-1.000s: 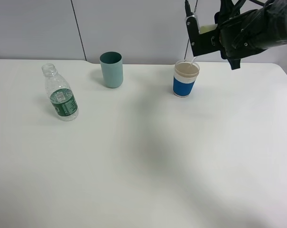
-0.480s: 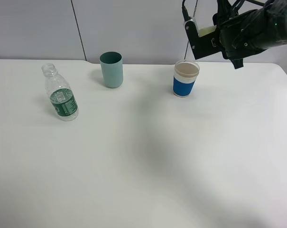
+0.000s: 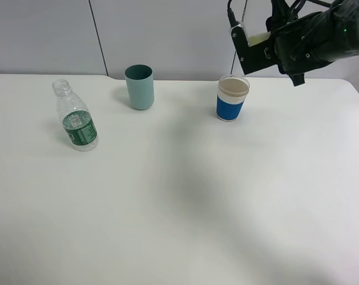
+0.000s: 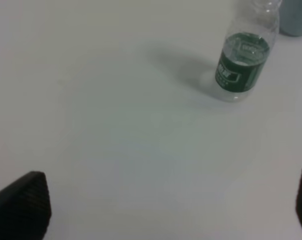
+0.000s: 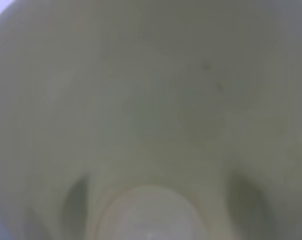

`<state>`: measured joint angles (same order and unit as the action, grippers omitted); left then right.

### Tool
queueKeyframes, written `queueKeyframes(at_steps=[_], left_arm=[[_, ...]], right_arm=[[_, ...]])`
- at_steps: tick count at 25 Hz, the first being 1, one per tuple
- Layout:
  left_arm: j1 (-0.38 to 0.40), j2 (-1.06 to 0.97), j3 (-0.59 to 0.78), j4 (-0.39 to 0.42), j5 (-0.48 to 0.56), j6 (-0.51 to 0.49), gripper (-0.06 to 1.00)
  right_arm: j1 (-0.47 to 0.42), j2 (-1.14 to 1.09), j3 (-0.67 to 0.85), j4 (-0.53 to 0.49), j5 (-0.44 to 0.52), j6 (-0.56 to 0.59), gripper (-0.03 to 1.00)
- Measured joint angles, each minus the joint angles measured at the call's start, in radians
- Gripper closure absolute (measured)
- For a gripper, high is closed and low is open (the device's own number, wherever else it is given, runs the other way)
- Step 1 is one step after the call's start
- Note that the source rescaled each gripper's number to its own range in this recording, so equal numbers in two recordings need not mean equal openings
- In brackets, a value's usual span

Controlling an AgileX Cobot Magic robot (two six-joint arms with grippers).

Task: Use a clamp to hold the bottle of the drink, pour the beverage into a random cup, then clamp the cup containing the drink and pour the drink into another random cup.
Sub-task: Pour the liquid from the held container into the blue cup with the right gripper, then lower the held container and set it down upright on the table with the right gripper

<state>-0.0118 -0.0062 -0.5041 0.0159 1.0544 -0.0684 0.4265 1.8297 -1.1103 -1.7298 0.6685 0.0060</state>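
Observation:
My right gripper (image 3: 254, 48) is shut on a pale yellow-green cup (image 3: 260, 38), held tipped on its side just above and behind the blue-banded paper cup (image 3: 231, 98). The pale cup's inside (image 5: 151, 110) fills the right wrist view. No stream shows between the two cups. The clear bottle (image 3: 75, 119) with a green label stands uncapped at the left; it also shows in the left wrist view (image 4: 244, 60). A teal cup (image 3: 139, 87) stands behind it to the right. My left gripper (image 4: 160, 215) is open and empty, well short of the bottle.
The white table (image 3: 179, 202) ends at a grey wall close behind the cups. The teal cup's edge (image 4: 295, 17) shows in the left wrist view beside the bottle. The left arm is out of the exterior view.
One second ago a thin stream ran from the pale cup into the blue-banded cup; it has stopped. The right gripper has tilted back slightly. The rest is unmoved.

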Motion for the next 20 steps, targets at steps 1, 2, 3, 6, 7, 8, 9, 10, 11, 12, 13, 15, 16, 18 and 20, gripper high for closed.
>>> queueKeyframes(at_steps=[1, 2, 3, 6, 7, 8, 9, 10, 11, 12, 13, 15, 16, 18, 20], left_arm=[[0.000, 0.000, 0.000, 0.000, 0.000, 0.000, -0.06], [0.000, 0.000, 0.000, 0.000, 0.000, 0.000, -0.06], [0.000, 0.000, 0.000, 0.000, 0.000, 0.000, -0.06], [0.000, 0.000, 0.000, 0.000, 0.000, 0.000, -0.06], [0.000, 0.000, 0.000, 0.000, 0.000, 0.000, -0.06], [0.000, 0.000, 0.000, 0.000, 0.000, 0.000, -0.06], [0.000, 0.000, 0.000, 0.000, 0.000, 0.000, -0.06], [0.000, 0.000, 0.000, 0.000, 0.000, 0.000, -0.06], [0.000, 0.000, 0.000, 0.000, 0.000, 0.000, -0.06], [0.000, 0.000, 0.000, 0.000, 0.000, 0.000, -0.06], [0.000, 0.000, 0.000, 0.000, 0.000, 0.000, -0.06], [0.000, 0.000, 0.000, 0.000, 0.000, 0.000, -0.06], [0.000, 0.000, 0.000, 0.000, 0.000, 0.000, -0.06], [0.000, 0.000, 0.000, 0.000, 0.000, 0.000, -0.06], [0.000, 0.000, 0.000, 0.000, 0.000, 0.000, -0.06]], right_arm=[[0.000, 0.000, 0.000, 0.000, -0.003, 0.044, 0.94], [0.000, 0.000, 0.000, 0.000, -0.009, 0.106, 0.94], [0.000, 0.000, 0.000, 0.000, -0.018, 0.175, 0.94], [0.000, 0.000, 0.000, 0.028, -0.045, 0.385, 0.94], [0.000, 0.000, 0.000, 0.044, -0.055, 0.459, 0.94], [0.000, 0.000, 0.000, 0.056, -0.066, 0.530, 0.94], [0.000, 0.000, 0.000, 0.068, -0.072, 0.583, 0.94], [0.000, 0.000, 0.000, 0.080, -0.076, 0.640, 0.94], [0.000, -0.001, 0.000, 0.090, -0.078, 0.688, 0.94], [0.000, -0.003, 0.000, 0.098, -0.082, 0.720, 0.94], [0.001, -0.010, 0.000, 0.108, -0.091, 0.749, 0.94], [0.009, -0.027, 0.000, 0.126, -0.118, 0.776, 0.94], [0.016, -0.041, 0.000, 0.140, -0.139, 0.780, 0.94], [0.029, -0.074, 0.000, 0.182, -0.198, 0.783, 0.94], [0.042, -0.105, 0.000, 0.241, -0.262, 0.784, 0.94]])
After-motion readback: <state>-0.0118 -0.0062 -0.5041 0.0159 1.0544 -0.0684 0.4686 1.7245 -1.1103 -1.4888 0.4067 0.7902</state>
